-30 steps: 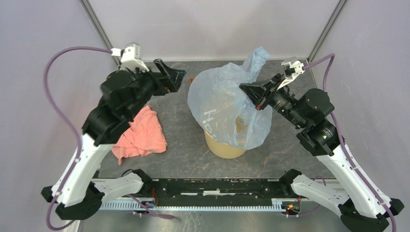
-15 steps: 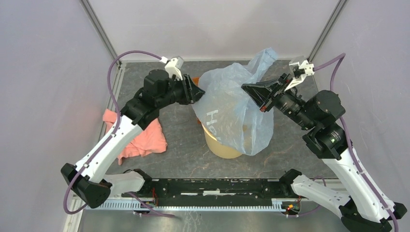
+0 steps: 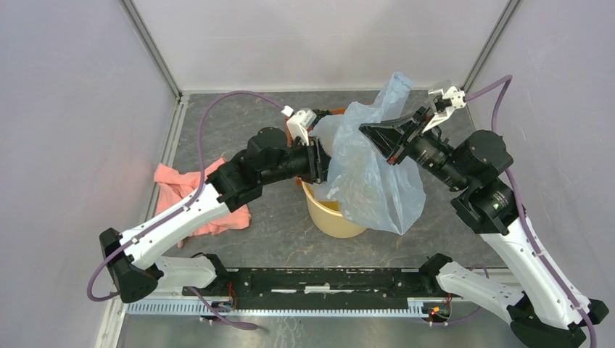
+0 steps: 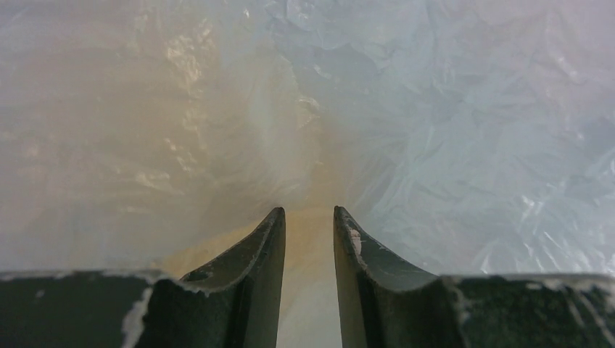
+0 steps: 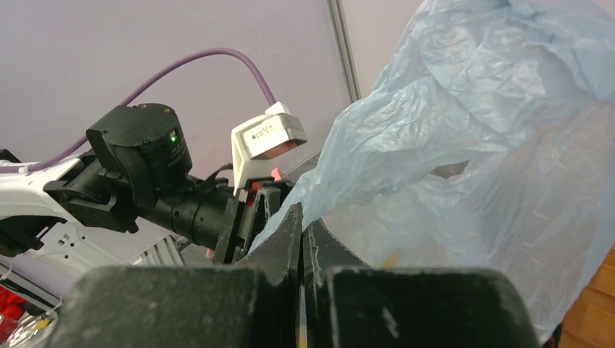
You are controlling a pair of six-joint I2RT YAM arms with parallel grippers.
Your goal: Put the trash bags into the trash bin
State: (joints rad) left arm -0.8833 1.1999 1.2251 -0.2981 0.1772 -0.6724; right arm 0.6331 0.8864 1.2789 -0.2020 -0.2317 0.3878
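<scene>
Pale lilac walls [image 3: 72,109] enclose a mottled grey tabletop [image 3: 217,123].

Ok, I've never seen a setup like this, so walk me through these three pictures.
Two robot arms are bolted at the near edge of a table. The wide picture looks down from above and behind them; the other two come from cameras on each wrist. On the table stands a yellow-tan bucket, with a salmon-pink cloth to its left. The jaws of the right arm are shut on a pale blue plastic bag, holding it over the bucket. The jaws of the left arm sit slightly apart against the film; whether they grip it is unclear.
</scene>
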